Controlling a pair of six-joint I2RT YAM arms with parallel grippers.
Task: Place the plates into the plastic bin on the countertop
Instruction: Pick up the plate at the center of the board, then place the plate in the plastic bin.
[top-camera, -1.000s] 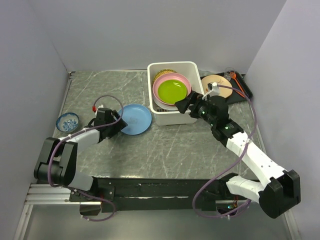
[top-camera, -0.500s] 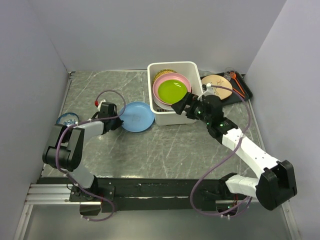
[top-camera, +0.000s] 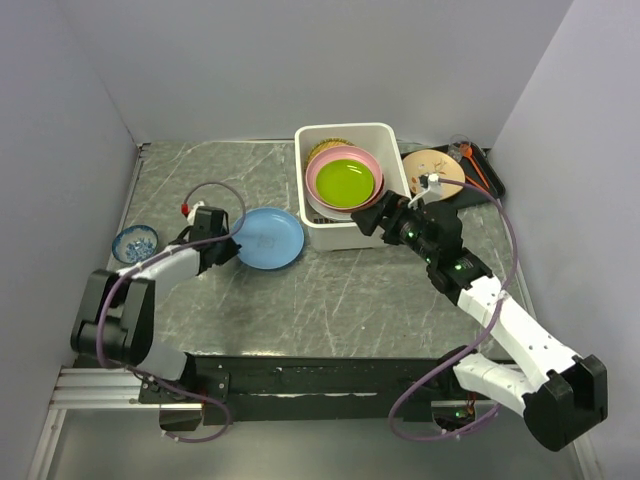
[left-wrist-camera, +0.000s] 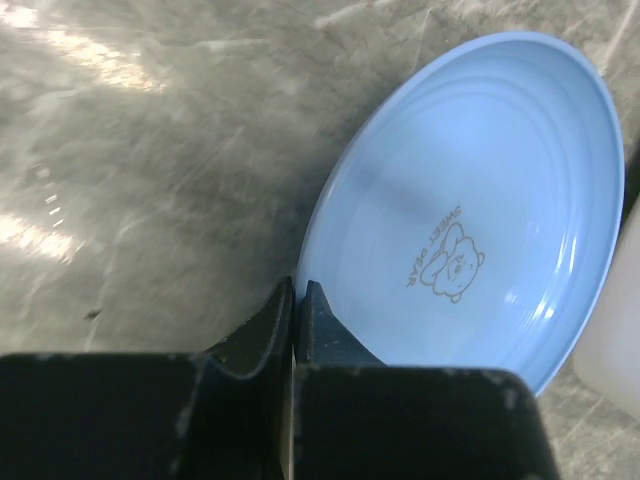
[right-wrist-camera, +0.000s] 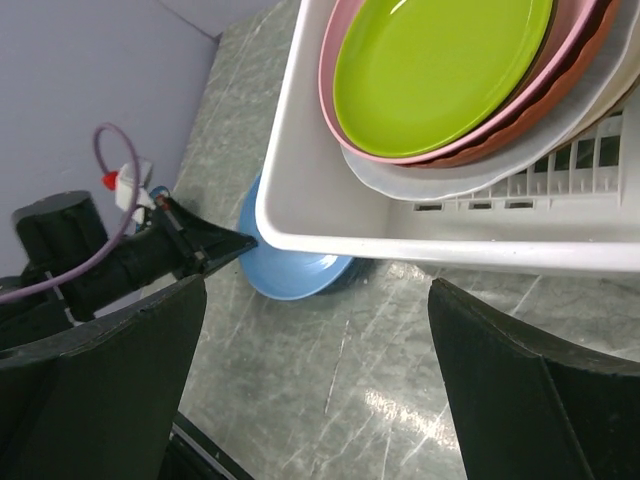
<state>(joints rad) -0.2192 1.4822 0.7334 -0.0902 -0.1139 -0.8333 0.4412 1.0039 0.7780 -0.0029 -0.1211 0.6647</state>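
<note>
Clearly, blue plate (left-wrist-camera: 480, 170) printed "SWEET BEAR"

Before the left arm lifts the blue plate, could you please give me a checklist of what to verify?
1. Left gripper shut on blue plate rim: ok.
2. Plate off the countertop: cannot tell.
3. Room in plastic bin above green plate: ok, it seems.
4. Right gripper away from bin: not ok, it hangs open at the near wall.
</note>
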